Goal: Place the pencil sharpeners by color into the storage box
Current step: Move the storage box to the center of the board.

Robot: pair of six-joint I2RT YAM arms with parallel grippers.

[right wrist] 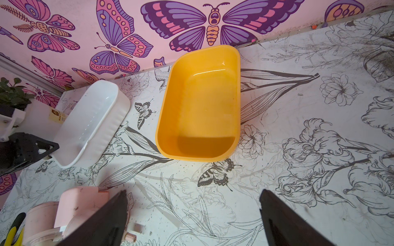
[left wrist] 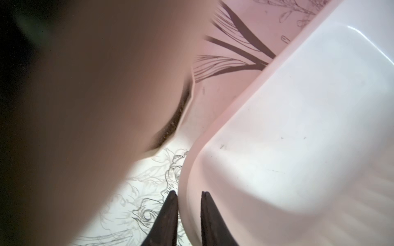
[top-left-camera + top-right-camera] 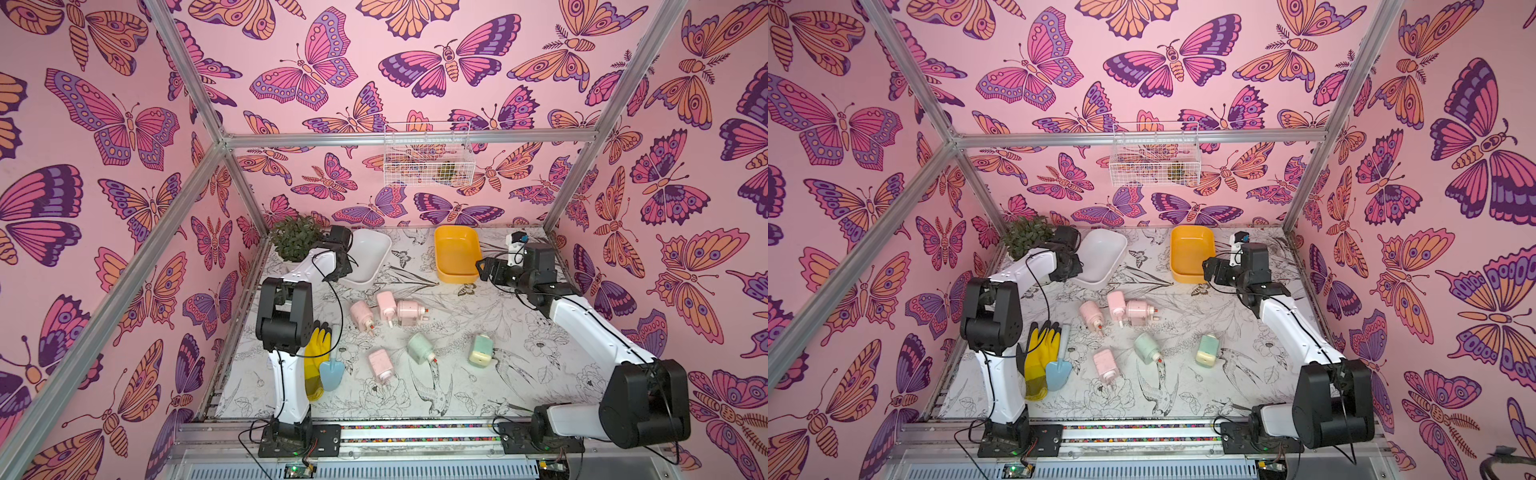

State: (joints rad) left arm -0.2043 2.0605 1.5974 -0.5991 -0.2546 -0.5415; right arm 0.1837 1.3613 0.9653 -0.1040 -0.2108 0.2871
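Your left claw sits at the near-left rim of the white bin, its jaws hidden by the wrist, so you can't tell their gap here. A plant stands just behind that arm. Your right claw hangs at the near-right corner of the yellow bin. Nearer you than both claws, three pink sharpeners cluster mid-table, a fourth pink sharpener lies closer still, and two green sharpeners flank it rightward. A yellow glove and blue shovel lie beside your left arm.
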